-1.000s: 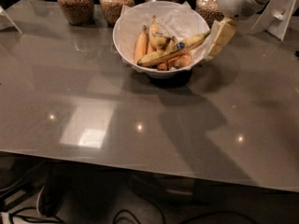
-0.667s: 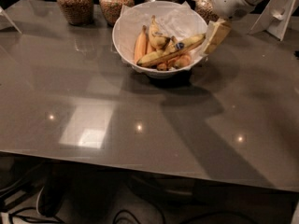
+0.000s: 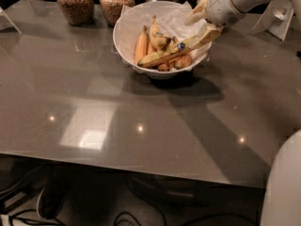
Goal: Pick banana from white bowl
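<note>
Now | gripper (image 3: 203,26) over right rim of white bowl (image 3: 123,41) | fingers (image 3: 209,34) apart | banana (image 3: 160,58) in bowl, slanting down-left from lower finger | bowl on counter (image 3: 94,117)

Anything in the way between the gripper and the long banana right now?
Nothing visible. The gripper is over the right rim of the white bowl, right at the banana's right end. The banana lies on top of the pile; the shorter banana and orange pieces sit behind and beside it.
</note>
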Motion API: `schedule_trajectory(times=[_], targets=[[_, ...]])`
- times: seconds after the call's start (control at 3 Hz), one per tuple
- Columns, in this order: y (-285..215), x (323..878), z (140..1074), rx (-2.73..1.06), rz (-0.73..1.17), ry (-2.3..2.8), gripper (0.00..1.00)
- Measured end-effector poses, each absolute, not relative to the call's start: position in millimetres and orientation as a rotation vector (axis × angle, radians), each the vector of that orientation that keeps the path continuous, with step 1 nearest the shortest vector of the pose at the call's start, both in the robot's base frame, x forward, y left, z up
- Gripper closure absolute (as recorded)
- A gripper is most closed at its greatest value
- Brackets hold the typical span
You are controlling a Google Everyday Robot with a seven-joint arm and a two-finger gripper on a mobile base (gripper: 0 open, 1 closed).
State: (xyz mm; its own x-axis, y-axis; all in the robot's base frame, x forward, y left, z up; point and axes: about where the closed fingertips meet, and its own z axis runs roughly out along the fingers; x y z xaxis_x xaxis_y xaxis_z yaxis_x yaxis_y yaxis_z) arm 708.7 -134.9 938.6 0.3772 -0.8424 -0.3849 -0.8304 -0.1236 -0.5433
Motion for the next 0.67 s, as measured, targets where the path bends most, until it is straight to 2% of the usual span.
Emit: schedule_trajectory(times=[0.67], targets=[[-130.8,712.1,911.8,-1.958,0.046,1.471,0.42]])
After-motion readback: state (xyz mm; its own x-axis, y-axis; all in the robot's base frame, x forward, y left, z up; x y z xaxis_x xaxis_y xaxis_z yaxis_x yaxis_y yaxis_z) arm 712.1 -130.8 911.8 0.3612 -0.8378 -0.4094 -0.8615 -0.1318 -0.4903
